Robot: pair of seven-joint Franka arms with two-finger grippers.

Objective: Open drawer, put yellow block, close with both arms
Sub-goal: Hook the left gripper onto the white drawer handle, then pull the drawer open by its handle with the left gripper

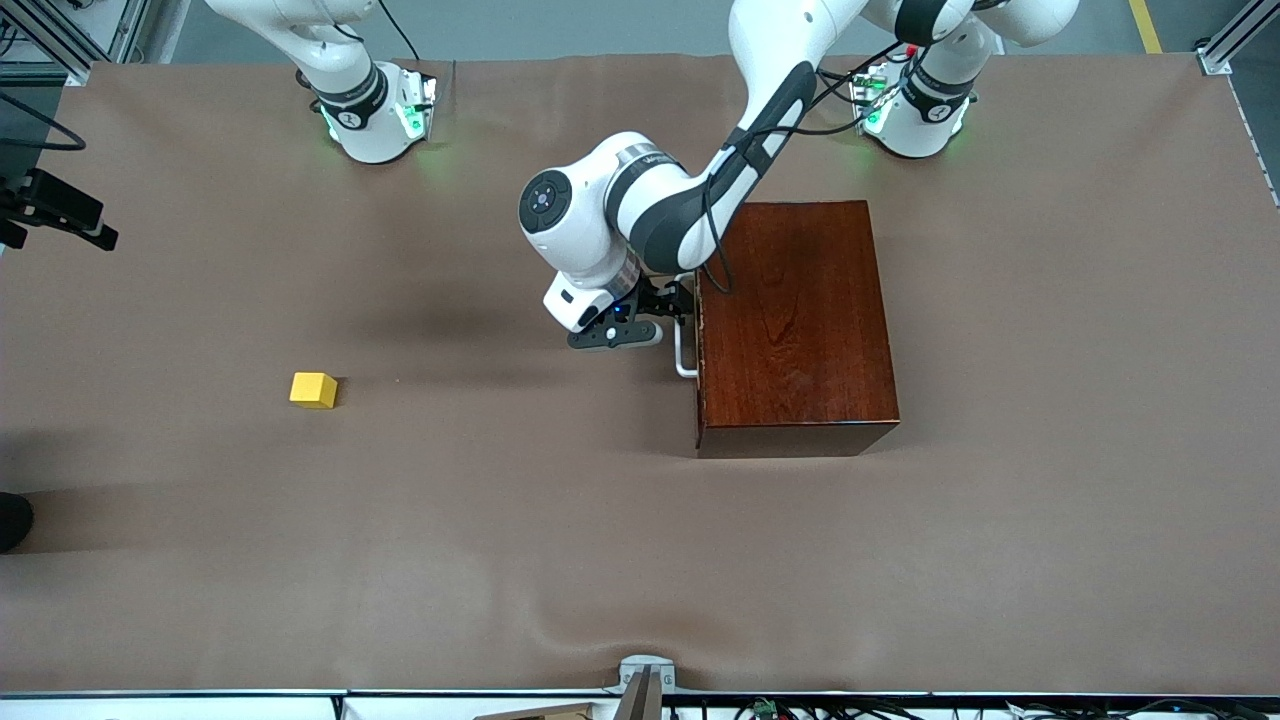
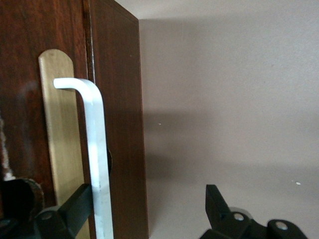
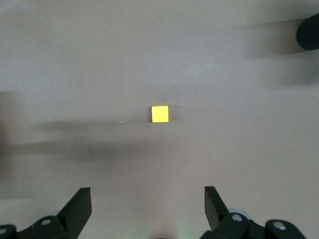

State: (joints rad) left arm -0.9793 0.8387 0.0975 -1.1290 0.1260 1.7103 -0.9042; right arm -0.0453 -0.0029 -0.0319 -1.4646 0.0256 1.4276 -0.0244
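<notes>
The dark reddish-brown wooden box (image 1: 795,320) stands with its drawer (image 2: 20,124) pushed in, front turned toward the right arm's end of the table. My left gripper (image 1: 672,312) (image 2: 147,205) is at the white bar handle (image 1: 684,357) (image 2: 94,149), open. One finger (image 2: 75,206) reaches in between the bar and the drawer front, and the other finger (image 2: 217,204) stands well clear of it. The yellow block (image 1: 313,389) (image 3: 160,113) lies on the brown cloth toward the right arm's end. My right gripper (image 3: 147,205) hangs high over it, open and empty; its fingers show at the left edge of the front view.
A brass plate (image 2: 60,144) backs the handle. My right gripper (image 1: 55,212) juts in at the right arm's end of the table, and a dark round thing (image 1: 12,520) (image 3: 309,31) sits nearer the front camera. The cloth (image 1: 560,620) ripples near the front edge.
</notes>
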